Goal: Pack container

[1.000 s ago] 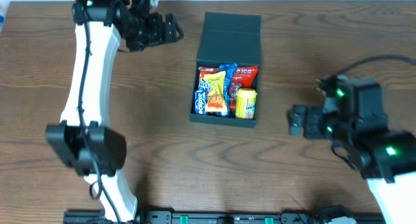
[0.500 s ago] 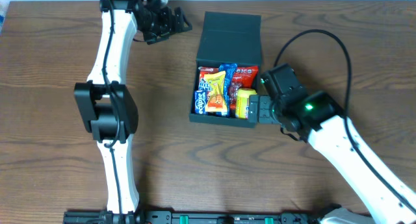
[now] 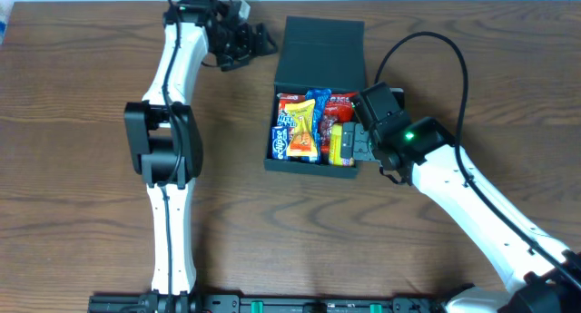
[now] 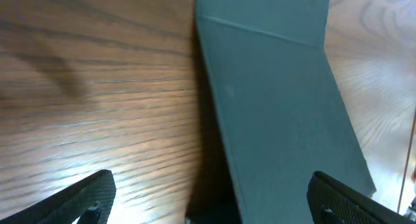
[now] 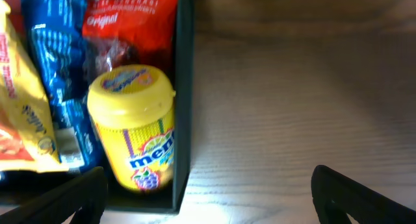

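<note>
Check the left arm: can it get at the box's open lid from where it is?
Probably yes. The left gripper, open, is right beside the lid, which is folded back behind the box, with nothing between them. The right gripper is at the box's opposite side.

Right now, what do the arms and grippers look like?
Left arm and right arm: white links, black joints. A black cable loops over the right one, whose wrist shows a green light. Left gripper and right gripper are black.

Dark green container (lid flapped open) sits mid-table, snack-filled.
</note>
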